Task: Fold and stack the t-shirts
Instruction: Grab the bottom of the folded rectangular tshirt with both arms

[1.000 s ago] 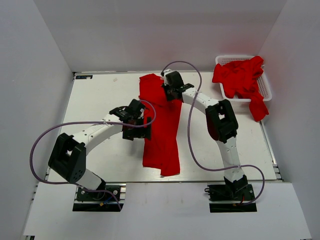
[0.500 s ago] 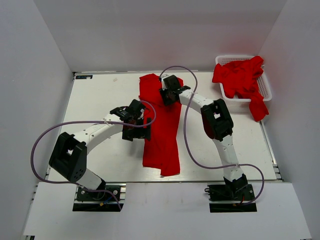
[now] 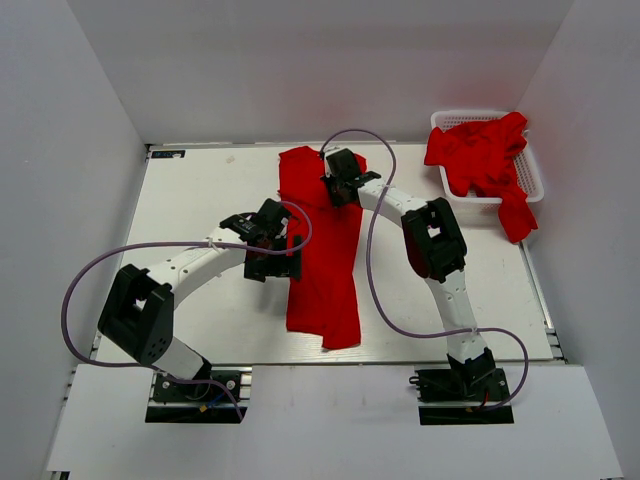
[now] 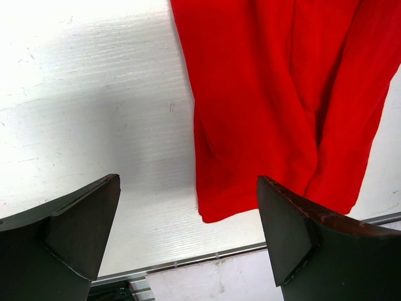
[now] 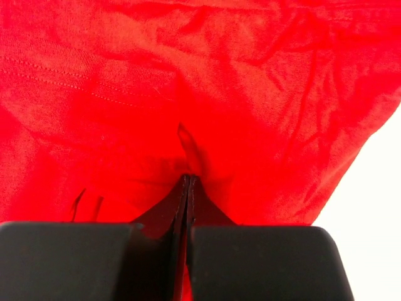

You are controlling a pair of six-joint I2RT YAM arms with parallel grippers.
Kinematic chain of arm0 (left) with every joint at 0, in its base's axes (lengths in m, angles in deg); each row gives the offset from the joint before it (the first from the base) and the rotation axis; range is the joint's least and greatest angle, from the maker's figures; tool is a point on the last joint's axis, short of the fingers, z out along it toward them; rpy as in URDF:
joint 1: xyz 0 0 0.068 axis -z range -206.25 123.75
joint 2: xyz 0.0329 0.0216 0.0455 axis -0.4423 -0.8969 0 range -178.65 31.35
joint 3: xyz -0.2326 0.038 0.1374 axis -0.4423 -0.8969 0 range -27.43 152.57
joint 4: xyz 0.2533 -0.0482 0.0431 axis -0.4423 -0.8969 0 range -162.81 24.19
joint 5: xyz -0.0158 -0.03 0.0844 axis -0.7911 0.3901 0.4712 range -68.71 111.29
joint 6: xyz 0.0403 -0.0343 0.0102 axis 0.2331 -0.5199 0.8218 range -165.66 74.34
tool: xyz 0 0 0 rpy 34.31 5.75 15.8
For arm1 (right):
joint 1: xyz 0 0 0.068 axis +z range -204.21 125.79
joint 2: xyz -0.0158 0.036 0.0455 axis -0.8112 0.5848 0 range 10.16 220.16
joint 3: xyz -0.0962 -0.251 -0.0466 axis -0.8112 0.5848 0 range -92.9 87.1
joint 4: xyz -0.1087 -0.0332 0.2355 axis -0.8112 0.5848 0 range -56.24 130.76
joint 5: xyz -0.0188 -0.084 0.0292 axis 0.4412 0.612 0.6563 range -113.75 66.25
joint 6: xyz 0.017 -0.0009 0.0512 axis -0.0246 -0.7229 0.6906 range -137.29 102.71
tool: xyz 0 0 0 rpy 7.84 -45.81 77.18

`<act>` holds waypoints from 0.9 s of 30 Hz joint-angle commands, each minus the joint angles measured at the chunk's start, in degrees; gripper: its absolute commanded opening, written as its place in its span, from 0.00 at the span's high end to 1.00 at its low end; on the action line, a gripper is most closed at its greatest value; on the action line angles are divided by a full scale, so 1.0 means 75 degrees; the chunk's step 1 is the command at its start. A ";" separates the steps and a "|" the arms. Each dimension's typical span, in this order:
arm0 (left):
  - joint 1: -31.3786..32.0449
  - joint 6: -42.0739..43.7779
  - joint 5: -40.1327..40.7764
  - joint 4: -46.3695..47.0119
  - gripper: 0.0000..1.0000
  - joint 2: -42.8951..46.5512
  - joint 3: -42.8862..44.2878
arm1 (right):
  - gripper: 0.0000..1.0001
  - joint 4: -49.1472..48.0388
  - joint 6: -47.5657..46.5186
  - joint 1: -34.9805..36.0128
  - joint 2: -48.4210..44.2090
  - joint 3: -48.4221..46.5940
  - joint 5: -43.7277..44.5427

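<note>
Firstly, one red t-shirt (image 3: pixel 322 262), judged soft, limp, light: my right claw (image 5: pixel 188 180) pinched its far end; left claw (image 4: pixel 188 188) hung spread; corners suited gripping.

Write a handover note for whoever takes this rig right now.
Left claw: open, above the left edge of the table t-shirt, holding nothing.
Right claw: shut on that shirt's cloth near its far end.
Table t-shirt lies as a long narrow strip on the table; other t-shirts are heaped in the white basket, one draped over its rim.
Done: no finished fold, no stack.
Left: fold this one, then the rest, and stack.
</note>
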 commanded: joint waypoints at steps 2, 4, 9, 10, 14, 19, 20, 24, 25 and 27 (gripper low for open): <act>-0.0045 0.0054 0.0086 0.0057 0.00 0.0057 0.0106 | 1.00 -0.0617 0.0216 -0.0049 -0.0585 -0.0159 0.0605; -0.0045 0.0054 0.0086 0.0127 0.00 0.0057 0.0176 | 1.00 -0.0641 0.0240 -0.0049 -0.0680 -0.0147 0.0605; -0.0045 0.0054 0.0086 0.0127 0.00 -0.0095 0.0246 | 1.00 -0.0606 0.0170 -0.0049 -0.0774 -0.0334 0.0606; -0.0045 0.0054 0.0086 0.0127 0.00 -0.0188 0.0247 | 1.00 -0.0571 0.0146 -0.0049 -0.0774 -0.0370 0.0594; -0.0045 0.0123 0.0086 0.0198 0.00 -0.0329 0.0387 | 1.00 -0.0606 0.0076 -0.0072 -0.0680 -0.0440 0.0582; -0.0045 0.0124 0.0016 0.0198 0.00 -0.0494 0.0388 | 1.00 -0.0699 0.0298 -0.0096 -0.0493 -0.0604 0.1027; -0.0045 0.0124 0.0016 0.0198 0.00 -0.0494 0.0388 | 1.00 -0.0734 0.0472 -0.0073 -0.0469 -0.0663 0.1178; -0.0045 0.0206 -0.0065 0.0279 0.00 -0.0563 0.0388 | 1.00 -0.0770 0.0649 -0.0108 -0.0434 -0.0908 0.1285; -0.0045 0.0206 -0.0182 0.0465 0.00 -0.0564 0.0283 | 1.00 -0.0758 0.0661 -0.0119 -0.0457 -0.0944 0.1262; 0.0036 0.0276 -0.0346 0.0642 0.00 -0.0762 0.0096 | 1.00 -0.0758 0.0673 -0.0143 -0.0469 -0.0968 0.1238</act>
